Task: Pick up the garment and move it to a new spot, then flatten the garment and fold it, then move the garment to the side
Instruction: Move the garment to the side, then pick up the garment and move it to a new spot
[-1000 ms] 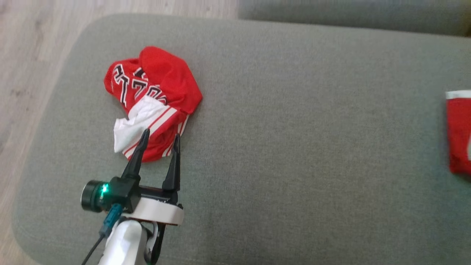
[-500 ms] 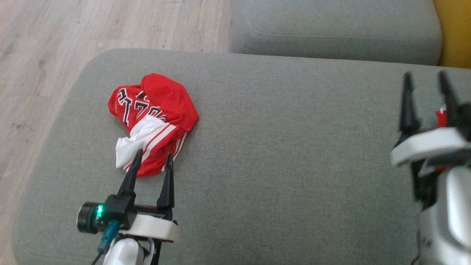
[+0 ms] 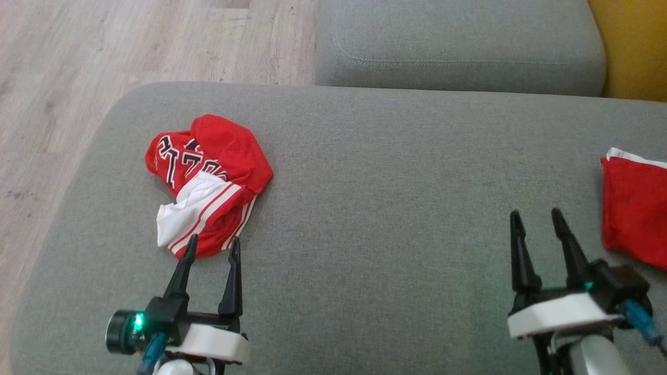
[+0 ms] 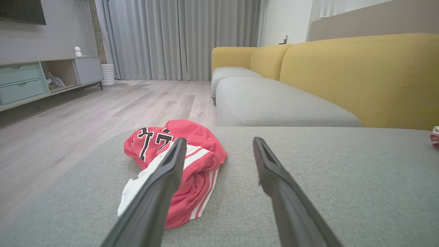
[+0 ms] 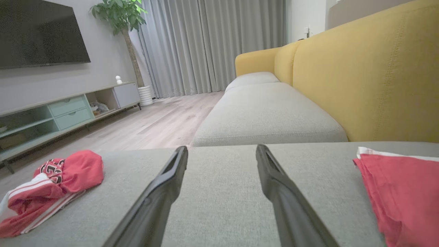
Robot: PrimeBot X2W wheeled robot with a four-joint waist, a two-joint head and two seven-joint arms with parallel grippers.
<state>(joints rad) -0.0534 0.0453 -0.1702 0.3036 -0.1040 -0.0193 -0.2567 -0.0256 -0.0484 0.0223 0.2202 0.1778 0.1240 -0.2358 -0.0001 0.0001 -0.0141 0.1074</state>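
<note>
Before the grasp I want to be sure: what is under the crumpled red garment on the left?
The crumpled red garment lies on the grey cushion, which shows all around its edges. What its bunched folds cover cannot be seen.

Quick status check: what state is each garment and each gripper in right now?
Crumpled red garment: bunched up, not flattened, ungripped.
Second red garment: lying flat at the right of the cushion.
Left gripper: open, tips at the crumpled garment's near edge.
Right gripper: open, empty, above bare cushion.
</note>
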